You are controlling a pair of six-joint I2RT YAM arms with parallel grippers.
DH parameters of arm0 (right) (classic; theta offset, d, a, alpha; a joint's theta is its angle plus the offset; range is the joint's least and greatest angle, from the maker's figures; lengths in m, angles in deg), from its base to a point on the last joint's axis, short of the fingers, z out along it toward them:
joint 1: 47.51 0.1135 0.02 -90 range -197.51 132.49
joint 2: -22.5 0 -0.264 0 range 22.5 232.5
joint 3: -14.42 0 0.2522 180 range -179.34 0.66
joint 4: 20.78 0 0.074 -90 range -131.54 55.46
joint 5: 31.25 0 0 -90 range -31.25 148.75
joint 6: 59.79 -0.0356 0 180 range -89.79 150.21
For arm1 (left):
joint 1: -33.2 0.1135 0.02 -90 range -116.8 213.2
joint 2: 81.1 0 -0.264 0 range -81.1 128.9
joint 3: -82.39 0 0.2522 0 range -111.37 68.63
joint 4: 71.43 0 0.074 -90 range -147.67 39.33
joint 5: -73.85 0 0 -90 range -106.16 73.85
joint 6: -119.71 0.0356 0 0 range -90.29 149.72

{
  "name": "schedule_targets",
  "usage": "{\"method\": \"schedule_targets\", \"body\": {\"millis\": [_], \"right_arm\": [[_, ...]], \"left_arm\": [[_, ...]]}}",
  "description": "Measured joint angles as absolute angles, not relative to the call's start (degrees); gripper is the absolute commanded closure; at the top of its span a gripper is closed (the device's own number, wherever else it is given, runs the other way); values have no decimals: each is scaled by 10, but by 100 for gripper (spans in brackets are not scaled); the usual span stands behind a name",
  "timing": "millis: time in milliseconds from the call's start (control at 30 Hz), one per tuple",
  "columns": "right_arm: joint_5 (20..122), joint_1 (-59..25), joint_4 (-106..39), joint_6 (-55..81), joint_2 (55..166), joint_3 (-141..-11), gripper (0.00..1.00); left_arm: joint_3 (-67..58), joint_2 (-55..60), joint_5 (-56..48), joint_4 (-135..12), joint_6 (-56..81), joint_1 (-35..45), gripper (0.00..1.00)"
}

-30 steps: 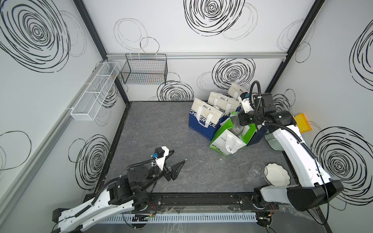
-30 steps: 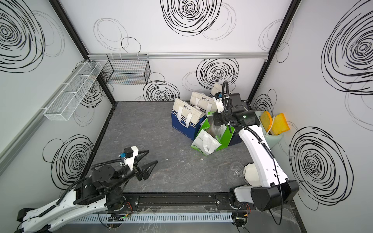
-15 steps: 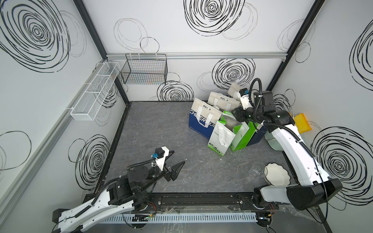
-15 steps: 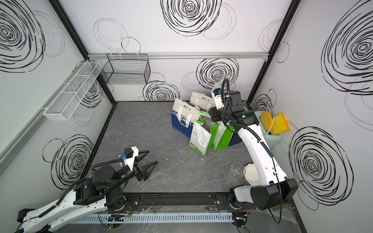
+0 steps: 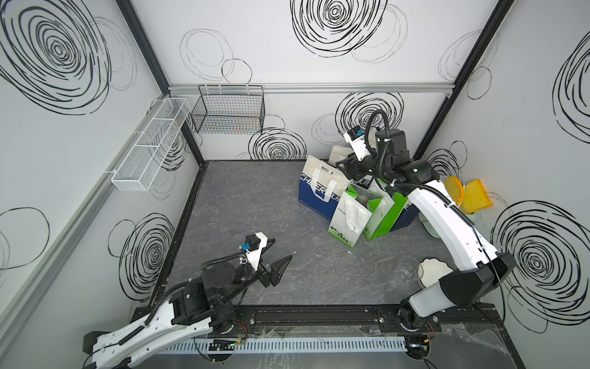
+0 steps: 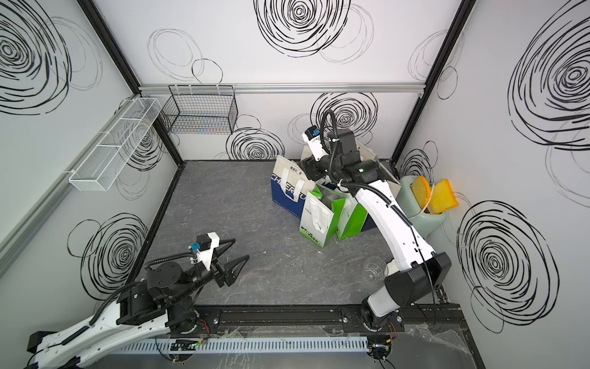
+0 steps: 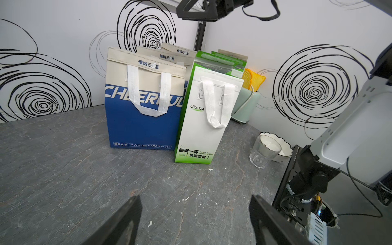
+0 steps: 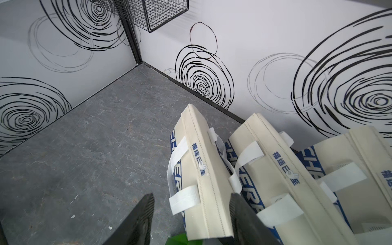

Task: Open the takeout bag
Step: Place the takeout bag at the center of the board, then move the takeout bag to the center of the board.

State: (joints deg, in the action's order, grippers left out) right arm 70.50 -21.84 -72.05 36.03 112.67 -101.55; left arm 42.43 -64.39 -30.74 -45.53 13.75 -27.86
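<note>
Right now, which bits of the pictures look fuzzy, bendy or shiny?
Left wrist view: the white-and-green takeout bag is sharp, the left gripper soft-edged up close. Right wrist view: the black wire basket looks slightly smeared. In both top views the clear drinking glass nearly vanishes against the grey table.

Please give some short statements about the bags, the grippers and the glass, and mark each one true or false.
1. The green and white bag stands upright with its mouth open. True.
2. The left gripper holds a bag handle. False: it is open and empty, over the bare table, away from the bags.
3. The front blue bag is closed at the top. True.
4. The glass lies inside the white bowl. False: it stands on the table beside the bowl.
5. The right gripper is shut on the green and white bag. False: its jaws are open, above the front blue bag.
</note>
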Motion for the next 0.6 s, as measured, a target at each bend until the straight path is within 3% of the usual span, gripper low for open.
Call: {"method": "schedule_targets", "body": {"millis": [233, 600], "right_arm": [[693, -222, -742, 372, 1226, -1066, 39], [677, -229, -763, 378, 1277, -1074, 45]], "left_arm": [[426, -644, -308, -453, 136, -279, 15], [427, -644, -312, -453, 135, -283, 16]]}}
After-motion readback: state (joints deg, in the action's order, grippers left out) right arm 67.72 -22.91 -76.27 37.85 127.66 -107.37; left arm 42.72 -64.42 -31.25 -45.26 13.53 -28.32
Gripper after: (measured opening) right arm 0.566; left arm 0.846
